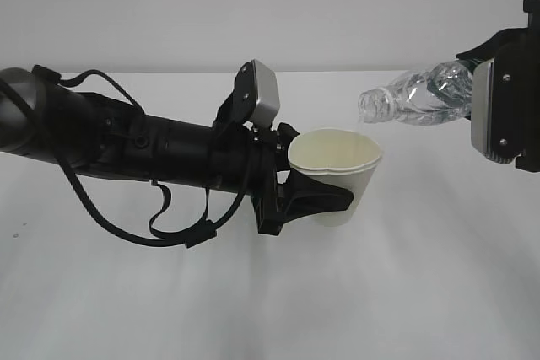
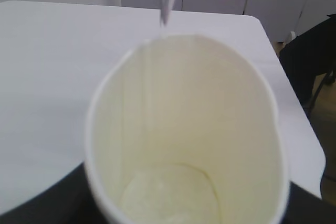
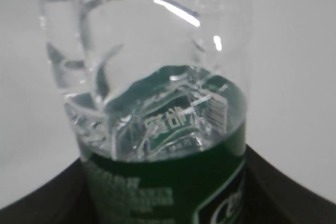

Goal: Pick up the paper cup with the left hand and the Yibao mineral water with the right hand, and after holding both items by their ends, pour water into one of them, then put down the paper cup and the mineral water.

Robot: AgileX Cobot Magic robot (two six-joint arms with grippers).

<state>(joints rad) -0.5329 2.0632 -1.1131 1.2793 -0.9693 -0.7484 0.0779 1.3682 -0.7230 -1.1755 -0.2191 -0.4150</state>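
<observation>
My left gripper is shut on the white paper cup and holds it upright above the table, cream inside showing. In the left wrist view the cup fills the frame, with a dark finger at its lower left. The Yibao mineral water lies tilted nearly level, its open mouth pointing left just above the cup's right rim. A thin stream of water falls from the mouth toward the cup. My right gripper is shut on the bottle at its green label band, near the bottom end.
The white table lies under both arms. In the left wrist view its far right edge shows, with a dark chair or stand beyond it. The left arm's loose cables hang below it.
</observation>
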